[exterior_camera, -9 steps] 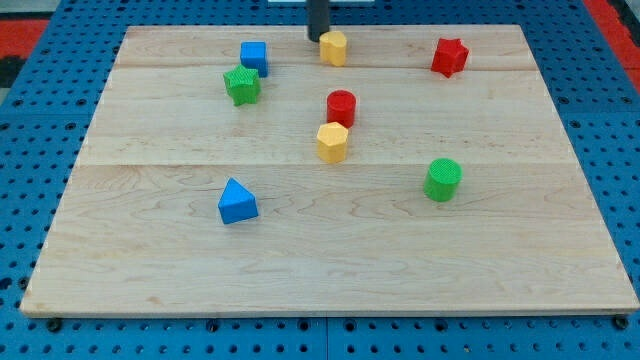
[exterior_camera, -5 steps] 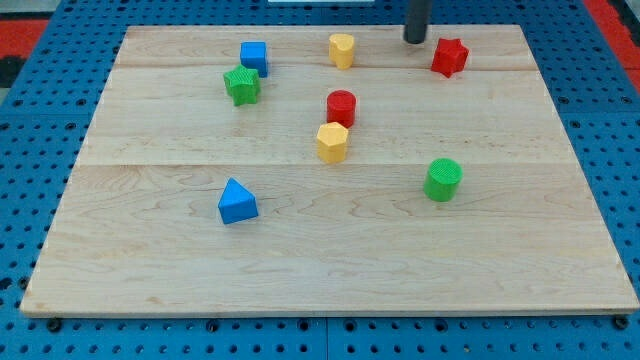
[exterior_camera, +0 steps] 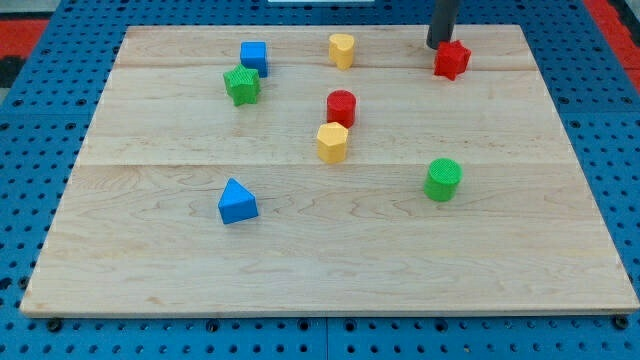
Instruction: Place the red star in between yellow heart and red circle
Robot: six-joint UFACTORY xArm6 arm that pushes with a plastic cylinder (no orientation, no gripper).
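The red star [exterior_camera: 451,59] lies near the view's top right of the wooden board [exterior_camera: 200,270]. My tip [exterior_camera: 440,45] touches or nearly touches its upper left edge. The yellow heart [exterior_camera: 342,49] sits at the top centre, well left of the tip. The red circle [exterior_camera: 341,106] stands below the heart, near the board's middle.
A yellow hexagon [exterior_camera: 332,142] sits just below the red circle. A blue cube [exterior_camera: 254,56] and a green star [exterior_camera: 241,85] are at the top left. A blue triangle [exterior_camera: 236,201] is at lower left, a green cylinder [exterior_camera: 442,179] at right.
My tip moved right along the board's top, from beside the yellow heart to the red star's upper left. The heart shifted slightly right. The star barely moved.
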